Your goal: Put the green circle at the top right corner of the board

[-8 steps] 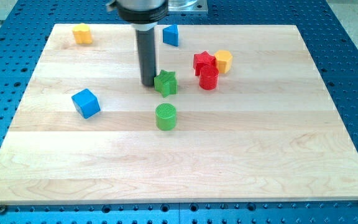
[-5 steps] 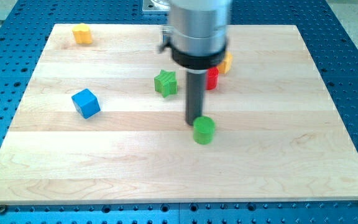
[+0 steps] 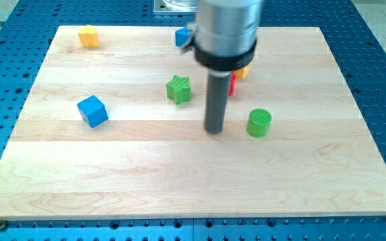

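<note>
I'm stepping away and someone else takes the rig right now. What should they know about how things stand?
My tip rests on the board, to the view's left of the green circle, with a gap between them; not touching.
The green circle stands near mid-board, right of centre.
Green star and blue cube lie to the view's left; red and yellow blocks are partly hidden behind the rod.
Done: nothing final; the circle is not in the top right corner.
Left: push it up and rightwards to that corner, probably from its lower left.
</note>
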Available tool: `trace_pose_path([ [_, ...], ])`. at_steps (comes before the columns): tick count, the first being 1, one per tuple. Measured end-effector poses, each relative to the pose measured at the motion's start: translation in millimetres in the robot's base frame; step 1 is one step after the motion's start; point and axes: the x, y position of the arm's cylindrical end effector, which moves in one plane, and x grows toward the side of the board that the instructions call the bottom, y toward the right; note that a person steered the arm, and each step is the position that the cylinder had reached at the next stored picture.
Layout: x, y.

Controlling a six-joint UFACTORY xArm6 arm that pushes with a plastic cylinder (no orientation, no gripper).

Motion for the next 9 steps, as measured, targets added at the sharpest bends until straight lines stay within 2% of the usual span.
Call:
trace_pose_path([
  [1,23,78],
  [2,-69,105],
  [3,-116,116],
  [4,-112,77],
  [5,-150,74],
  [6,-178,127],
  [7,-145,134],
  [8,-173,177],
  [9,-213,175],
])
